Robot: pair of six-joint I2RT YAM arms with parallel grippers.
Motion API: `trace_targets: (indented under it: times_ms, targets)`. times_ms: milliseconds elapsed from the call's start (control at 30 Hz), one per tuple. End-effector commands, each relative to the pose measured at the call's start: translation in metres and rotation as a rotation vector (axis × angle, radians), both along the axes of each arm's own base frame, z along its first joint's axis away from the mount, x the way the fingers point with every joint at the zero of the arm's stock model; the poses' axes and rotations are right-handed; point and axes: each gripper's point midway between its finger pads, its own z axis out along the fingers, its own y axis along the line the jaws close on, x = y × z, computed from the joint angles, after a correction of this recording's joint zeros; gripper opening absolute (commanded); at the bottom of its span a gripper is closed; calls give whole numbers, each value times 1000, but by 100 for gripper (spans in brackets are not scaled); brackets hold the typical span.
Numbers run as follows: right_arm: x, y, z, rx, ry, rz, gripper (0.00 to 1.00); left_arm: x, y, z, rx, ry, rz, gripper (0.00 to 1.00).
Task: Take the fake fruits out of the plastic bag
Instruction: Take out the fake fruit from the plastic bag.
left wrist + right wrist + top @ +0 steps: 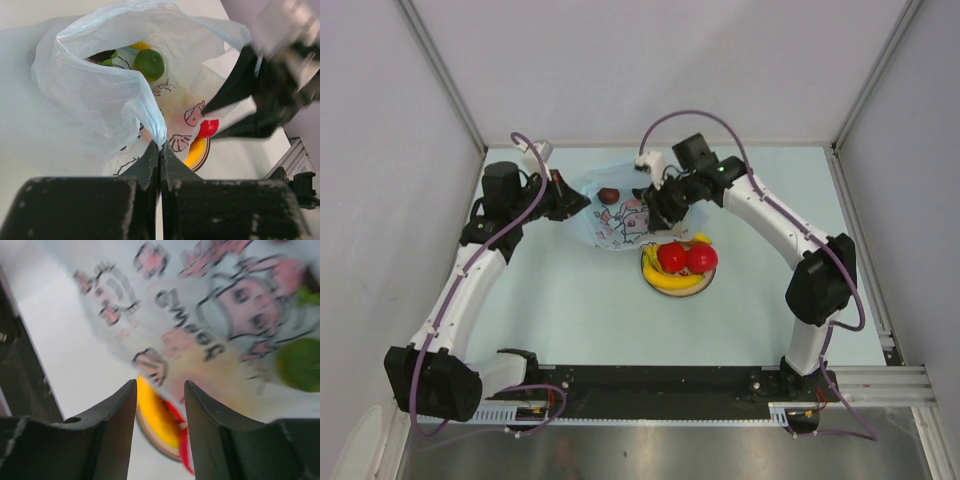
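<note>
The light-blue plastic bag (610,218) lies at the middle back, mouth up. A dark red fruit (608,195) shows inside it. In the left wrist view the bag (85,100) holds a green fruit (149,64), a dark fruit (102,56) and a bit of yellow (140,45). My left gripper (578,201) is shut on the bag's rim (159,146). My right gripper (655,212) is open and empty, just above the bag's printed side (200,315); it also shows in its wrist view (160,385). A banana (672,281) and two red balls (686,258) lie on a plate.
The round beige plate (703,288) sits right in front of the bag, touching it; it also shows in the right wrist view (152,417) between my fingers. The white enclosure walls stand on the left, the back and the right.
</note>
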Motion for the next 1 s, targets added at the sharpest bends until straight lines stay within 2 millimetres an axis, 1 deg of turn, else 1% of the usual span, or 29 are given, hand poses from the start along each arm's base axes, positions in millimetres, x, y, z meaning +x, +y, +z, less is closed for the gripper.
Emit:
trace_targets:
  times_ms: [0, 33, 67, 100, 133, 167, 200, 233, 267, 300, 367, 400, 433, 467, 500, 533, 567, 600, 633, 700, 767, 800, 833, 900, 967]
  targets:
    - [56, 6, 19, 71, -58, -153, 45, -6, -4, 30, -31, -64, -44, 0]
    - [69, 7, 22, 61, -96, -179, 43, -8, -5, 31, -27, -69, -51, 0]
    - [77, 13, 7, 40, -93, -182, 41, -9, -5, 33, -26, -72, -56, 0]
    - [84, 16, 2, 27, -104, -190, 40, -12, -6, 34, -26, -70, -66, 0]
    - [95, 22, 7, 29, -137, -197, 39, -14, -6, 34, -22, -74, -74, 0]
    - [99, 27, -12, -2, -122, -192, 37, -17, -6, 37, -21, -76, -80, 0]
    - [105, 31, -16, -9, -129, -199, 36, -18, -6, 37, -20, -75, -83, 0]
    - [114, 34, -11, -9, -155, -213, 36, -20, -7, 39, -20, -80, -90, 0]
    - [121, 38, -26, -32, -152, -224, 35, -22, -7, 42, -21, -86, -97, 0]
    - [124, 41, -31, -54, -175, -222, 35, -24, -8, 43, -23, -88, -107, 0]
    - [140, 35, -41, -115, -229, -266, 34, -28, -8, 45, -23, -90, -116, 0]
    - [150, 24, -50, -171, -256, -316, 34, -33, -9, 47, -27, -97, -126, 0]
    - [157, 18, -53, -188, -275, -346, 38, -35, -9, 47, -28, -97, -129, 0]
    - [159, 10, -60, -215, -278, -366, 43, -37, -9, 44, -29, -89, -130, 0]
    - [166, -4, -59, -248, -303, -411, 47, -39, -9, 44, -33, -88, -128, 0]
    - [171, -11, -60, -267, -326, -434, 60, -40, -10, 41, -36, -78, -130, 0]
    - [171, -21, -68, -300, -325, -446, 66, -40, -10, 37, -37, -74, -131, 0]
    - [175, -30, -68, -327, -341, -470, 70, -40, -10, 36, -40, -71, -130, 0]
    - [178, -37, -69, -340, -350, -483, 78, -40, -10, 35, -44, -68, -130, 0]
    - [179, -49, -78, -390, -359, -504, 84, -39, -11, 33, -52, -63, -130, 0]
    - [181, -55, -84, -423, -370, -506, 89, -36, -12, 33, -58, -64, -131, 0]
    - [181, -59, -89, -448, -374, -511, 91, -36, -13, 32, -64, -59, -133, 0]
    - [182, -62, -100, -475, -370, -513, 92, -34, -13, 32, -66, -58, -136, 0]
    - [185, -68, -108, -509, -377, -523, 93, -34, -14, 31, -68, -54, -140, 0]
    - [188, -68, -116, -527, -386, -520, 96, -34, -14, 32, -67, -52, -140, 0]
